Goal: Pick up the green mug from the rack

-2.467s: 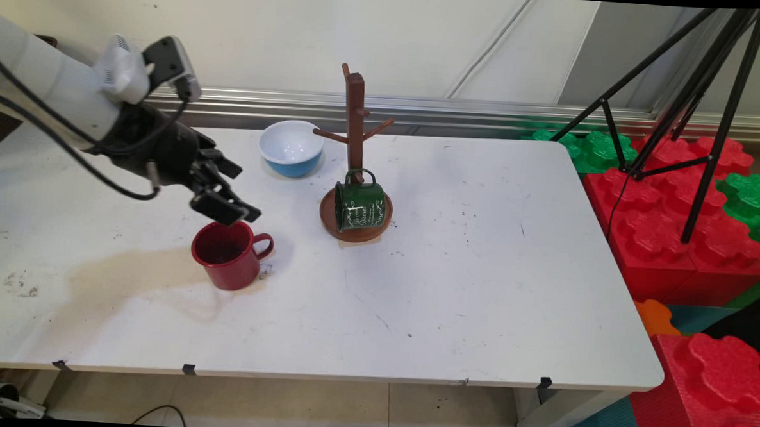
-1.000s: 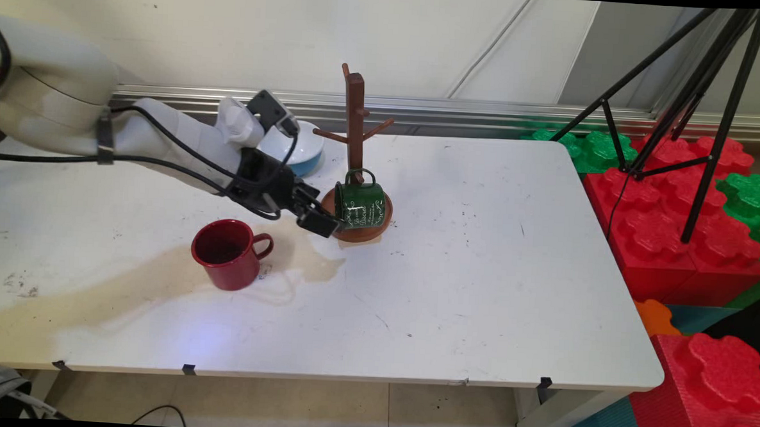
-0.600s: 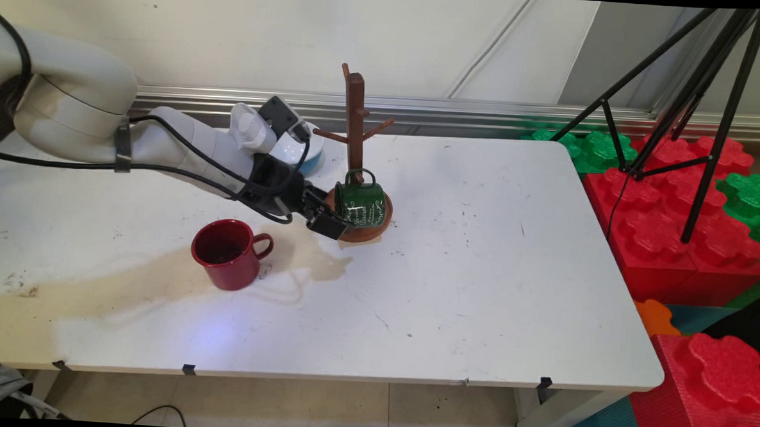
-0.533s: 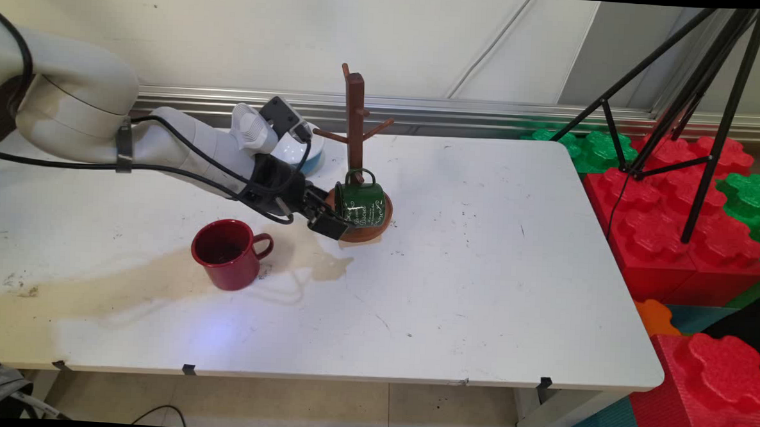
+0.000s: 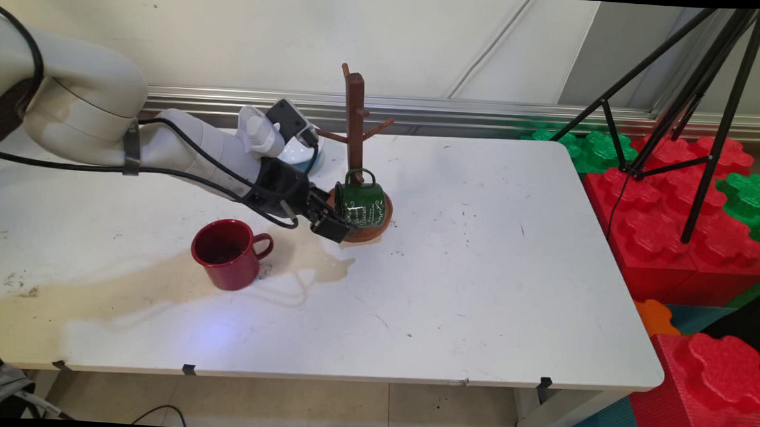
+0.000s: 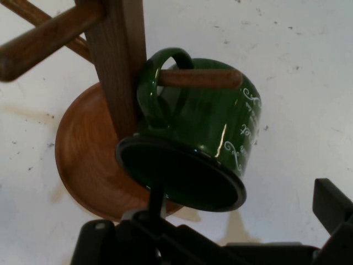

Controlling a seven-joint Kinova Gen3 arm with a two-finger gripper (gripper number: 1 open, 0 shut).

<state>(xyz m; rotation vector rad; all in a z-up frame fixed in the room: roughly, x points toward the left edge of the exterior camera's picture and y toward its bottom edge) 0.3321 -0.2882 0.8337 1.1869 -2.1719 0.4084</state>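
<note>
The white surface (image 5: 481,256) carries the arm's wide tan shadow along its near left part. The brown wooden mug tree (image 5: 355,119) stands mid-surface on a round base; a dark green enamel mug (image 5: 360,205) hangs by its handle on a low peg, rim towards the arm. The black two-finger end effector (image 5: 333,224) sits at that rim, fingers spread, one finger (image 6: 332,205) outside the mug. A red enamel mug (image 5: 227,253) stands upright nearby at the shadow. A white-and-blue bowl (image 5: 305,156) lies behind the wrist, partly hidden.
</note>
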